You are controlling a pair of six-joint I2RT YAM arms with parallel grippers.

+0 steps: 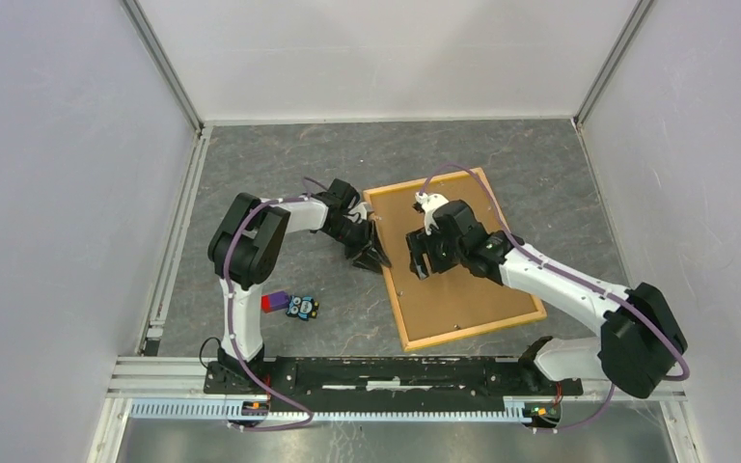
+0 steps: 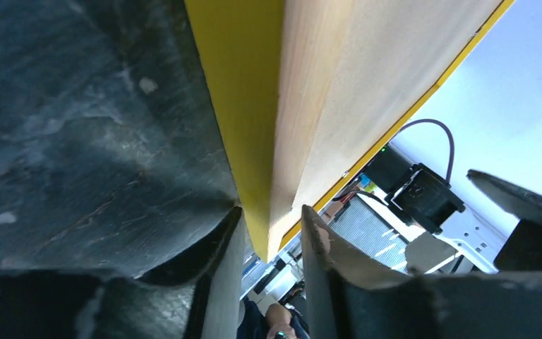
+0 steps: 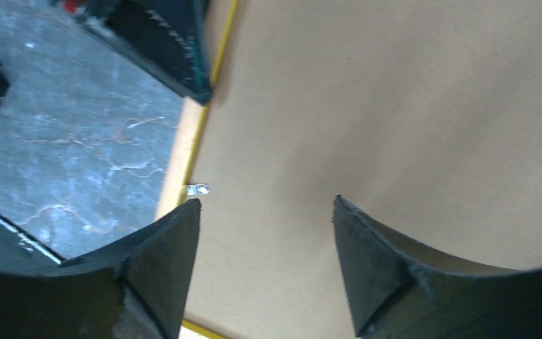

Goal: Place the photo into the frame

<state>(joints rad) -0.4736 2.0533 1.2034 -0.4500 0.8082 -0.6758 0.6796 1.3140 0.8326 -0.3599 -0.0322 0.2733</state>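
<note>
Left wrist view | frame (image 2: 243,106) edge between narrow left jaws, grip unclear | right jaws wide above backing panel (image 3: 395,106) | frame on bench (image 1: 280,164), panel up, photo unseen | risk: edge may slip from jaws, jolting panel loose.

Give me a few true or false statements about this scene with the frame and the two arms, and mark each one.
1. The thin yellow-orange wooden picture frame lies with its brown hardboard backing panel facing up. True.
2. The right fingers are clamped on a photo. False: they stand apart over the backing panel with nothing between them.
3. The frame's edge sits between the left fingers. True.
4. The small blue-and-black toy rests on the backing panel. False: it lies on the grey table near the left arm, off the frame.
</note>
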